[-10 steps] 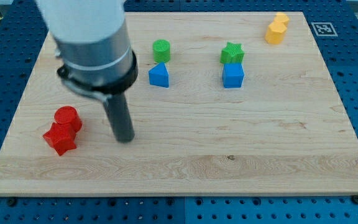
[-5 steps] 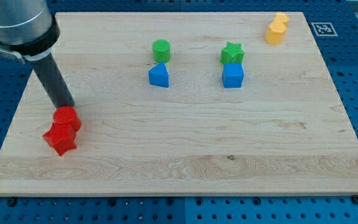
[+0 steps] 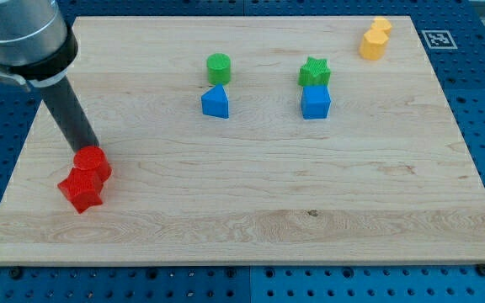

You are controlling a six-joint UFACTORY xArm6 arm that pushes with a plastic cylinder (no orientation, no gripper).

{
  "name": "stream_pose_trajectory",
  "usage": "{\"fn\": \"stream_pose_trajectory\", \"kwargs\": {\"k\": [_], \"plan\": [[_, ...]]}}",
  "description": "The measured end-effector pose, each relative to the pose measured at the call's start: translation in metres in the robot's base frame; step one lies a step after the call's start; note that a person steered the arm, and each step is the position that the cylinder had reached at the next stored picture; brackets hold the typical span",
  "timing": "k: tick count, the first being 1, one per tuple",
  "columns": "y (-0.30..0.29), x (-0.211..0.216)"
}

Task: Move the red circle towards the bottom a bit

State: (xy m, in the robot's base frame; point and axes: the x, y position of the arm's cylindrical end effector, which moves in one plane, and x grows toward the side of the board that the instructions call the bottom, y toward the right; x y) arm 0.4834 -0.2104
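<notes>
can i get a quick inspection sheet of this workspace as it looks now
surface: wooden board, flat, lying on a blue perforated table.
job's things: red circle near the view's left edge, touching the red star just below it.
clutter: green circle above a blue triangle; green star above a blue cube; two yellow blocks at the view's top right, shapes unclear.
end effector: my tip sits at the top edge of the red circle, on its upper side.
cables: nothing seen.
surroundings: printed marker tag beside the board's top right corner.
</notes>
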Motion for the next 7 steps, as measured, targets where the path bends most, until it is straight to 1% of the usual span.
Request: {"fn": "stream_pose_trajectory", "kwargs": {"k": [3,5,7], "plan": [[0.003,0.027],[0.016,0.006],[0.032,0.006]]}}
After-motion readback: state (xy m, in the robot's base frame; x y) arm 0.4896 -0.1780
